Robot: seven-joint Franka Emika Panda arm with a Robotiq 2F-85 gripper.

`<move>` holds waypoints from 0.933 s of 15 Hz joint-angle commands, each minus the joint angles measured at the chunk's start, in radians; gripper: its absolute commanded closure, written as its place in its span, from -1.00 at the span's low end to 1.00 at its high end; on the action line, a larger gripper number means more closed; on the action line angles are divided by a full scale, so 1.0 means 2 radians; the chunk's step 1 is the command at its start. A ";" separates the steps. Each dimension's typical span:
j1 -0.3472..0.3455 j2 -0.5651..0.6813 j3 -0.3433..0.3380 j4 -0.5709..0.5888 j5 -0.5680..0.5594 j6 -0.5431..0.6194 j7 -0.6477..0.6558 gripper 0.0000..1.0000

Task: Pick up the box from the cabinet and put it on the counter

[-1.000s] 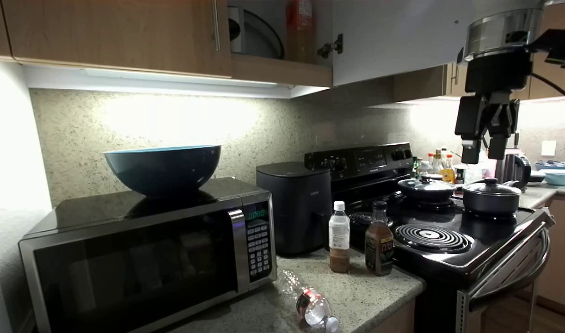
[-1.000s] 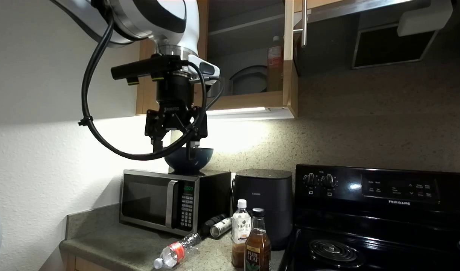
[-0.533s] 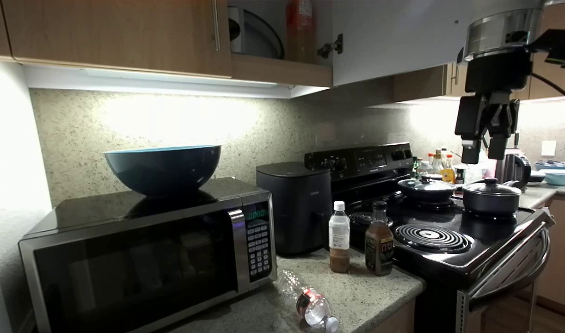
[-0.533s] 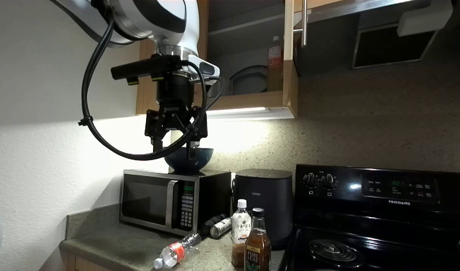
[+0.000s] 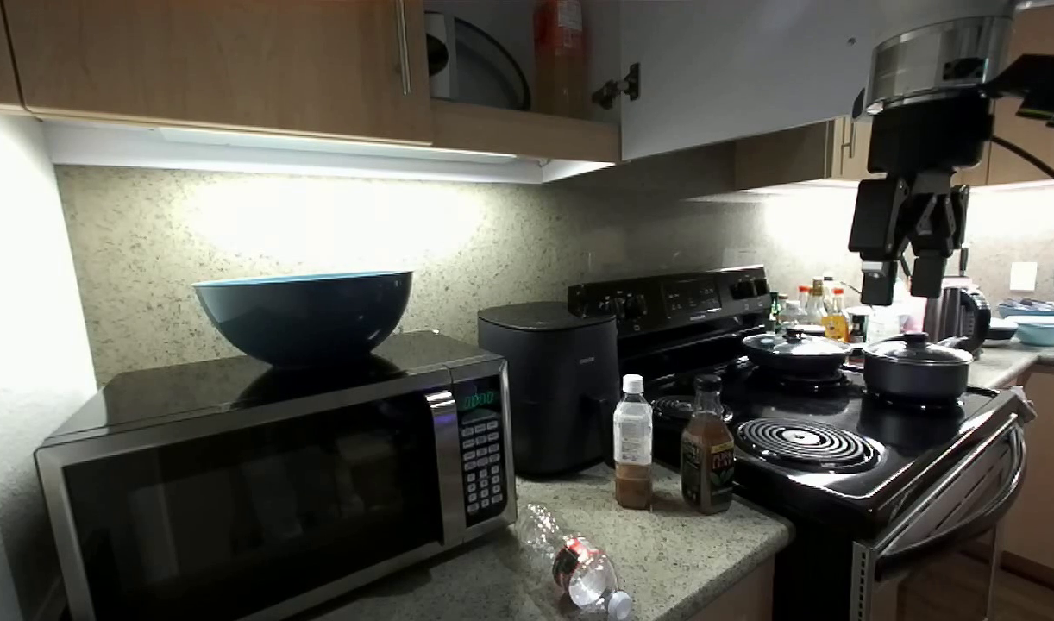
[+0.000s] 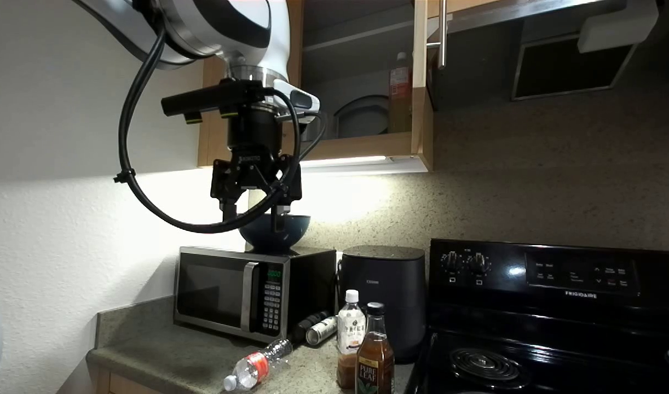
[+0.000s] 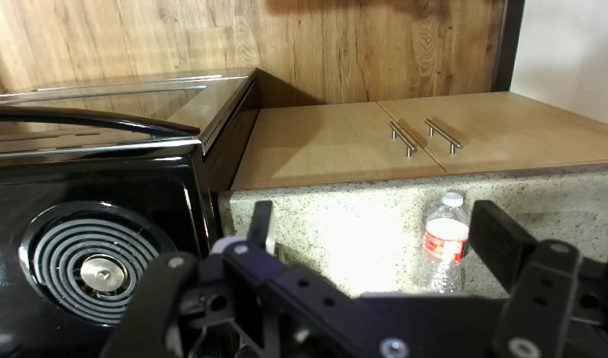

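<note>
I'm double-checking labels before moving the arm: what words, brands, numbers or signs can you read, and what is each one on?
"FRIGIDAIRE": on the stove back panel.
"PURE LEAF": on the dark-capped bottle.
Too small or blurred to read for certain: lettering on the black appliance and the gripper; labels on the white-capped bottle, the lying bottle and the upright bottle in the cabinet; digits and key markings on the microwave.
</note>
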 commanded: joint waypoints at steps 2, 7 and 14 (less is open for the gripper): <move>-0.003 0.001 0.002 0.001 0.002 -0.001 -0.002 -1.00; 0.005 0.055 0.031 0.062 -0.026 0.009 -0.001 -1.00; 0.012 0.119 0.065 0.150 -0.062 0.042 0.008 -1.00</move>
